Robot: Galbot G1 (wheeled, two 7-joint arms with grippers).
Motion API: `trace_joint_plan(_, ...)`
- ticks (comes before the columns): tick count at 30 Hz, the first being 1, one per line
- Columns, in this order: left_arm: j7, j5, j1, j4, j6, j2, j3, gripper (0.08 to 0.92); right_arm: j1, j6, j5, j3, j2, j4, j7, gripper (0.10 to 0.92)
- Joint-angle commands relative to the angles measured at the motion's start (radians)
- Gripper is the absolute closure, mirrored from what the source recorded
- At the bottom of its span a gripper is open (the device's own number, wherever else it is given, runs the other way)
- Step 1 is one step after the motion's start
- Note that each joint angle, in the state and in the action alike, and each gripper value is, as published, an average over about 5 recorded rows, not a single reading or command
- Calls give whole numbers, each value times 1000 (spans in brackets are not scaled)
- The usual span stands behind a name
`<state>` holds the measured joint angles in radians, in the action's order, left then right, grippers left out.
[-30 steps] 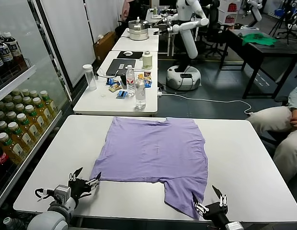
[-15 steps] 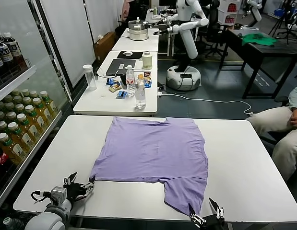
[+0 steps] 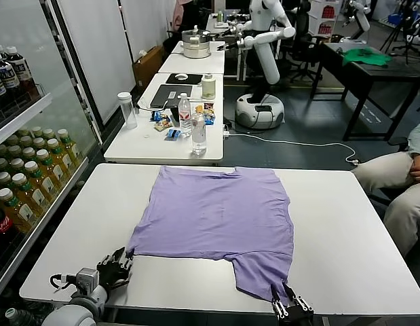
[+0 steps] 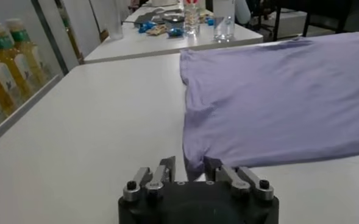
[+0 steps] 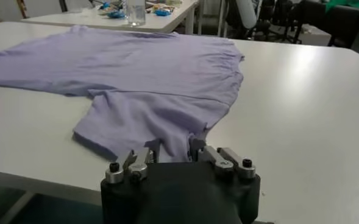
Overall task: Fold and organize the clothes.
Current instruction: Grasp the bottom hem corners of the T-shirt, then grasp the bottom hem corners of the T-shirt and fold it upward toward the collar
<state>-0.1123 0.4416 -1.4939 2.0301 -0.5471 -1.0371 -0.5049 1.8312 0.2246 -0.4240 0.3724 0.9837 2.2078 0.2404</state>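
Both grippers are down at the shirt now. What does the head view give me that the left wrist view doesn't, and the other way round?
Only the head view shows the right gripper at the near sleeve of the lavender T-shirt, and the second table beyond. The left wrist view gives a closer look at the shirt's corner sitting between the left gripper's fingers. Both show the shirt lying flat on the white table and bottles on the left.

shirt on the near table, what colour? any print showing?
Plain light purple T-shirt, no print visible; clearest in the head view.
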Motion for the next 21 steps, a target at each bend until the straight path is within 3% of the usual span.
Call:
trace_joint_plan(1, -24, 13, -69, 129, 1, 15, -12, 788, 68, -3, -48, 126, -38, 107, -19, 887)
trace_joint_plan(6, -78, 15, -185, 237, 4, 41, -30, 906, 207, 7, -52, 250, -72, 232, -34, 912)
trace_joint_plan(16, -138, -5, -440, 317, 70, 76, -103, 916, 322, 1, 47, 257, -64, 305, -38, 912)
trace_joint_plan(21, -113, 14, -381, 273, 84, 87, -152, 916, 190, 17, 53, 190, -73, 274, -24, 912)
